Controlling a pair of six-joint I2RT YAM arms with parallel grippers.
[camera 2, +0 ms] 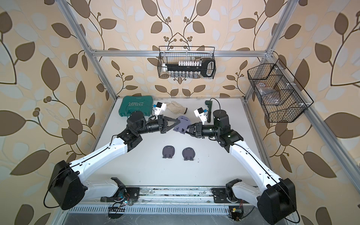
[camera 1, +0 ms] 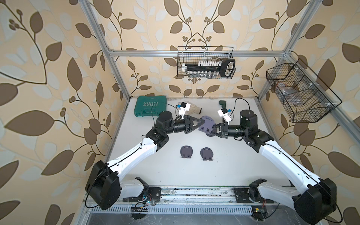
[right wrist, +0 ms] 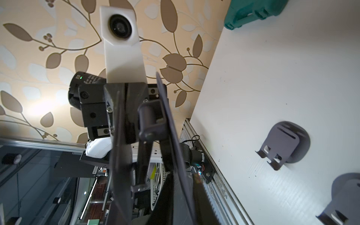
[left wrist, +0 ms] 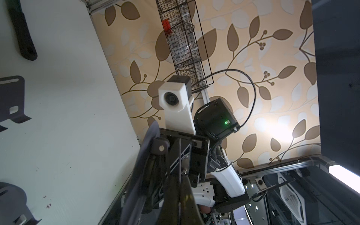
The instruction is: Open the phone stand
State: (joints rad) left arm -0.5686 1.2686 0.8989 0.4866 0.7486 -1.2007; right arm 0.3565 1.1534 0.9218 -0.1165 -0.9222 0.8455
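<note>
A purple-grey phone stand [camera 1: 206, 125] [camera 2: 182, 124] hangs in the air over the middle of the table between both arms, its two plates partly spread at the hinge [right wrist: 150, 120]. My left gripper [camera 1: 203, 122] [camera 2: 179, 122] [left wrist: 180, 194] is shut on the edge of one plate. My right gripper [camera 1: 213, 129] [camera 2: 189, 127] [right wrist: 183, 194] straddles the other plate [left wrist: 144, 155], with its fingers slightly parted and the plate's face showing between them. Two more stands [camera 1: 187, 153] [camera 1: 206, 153] sit open on the table nearer the front.
A green tool case [camera 1: 151, 106], a pale work glove [camera 1: 191, 109] and a dark hand tool [camera 1: 222, 104] lie along the back of the table. A wire basket [camera 1: 205, 64] hangs on the back rail. Another wire basket [camera 1: 300, 93] hangs on the right frame.
</note>
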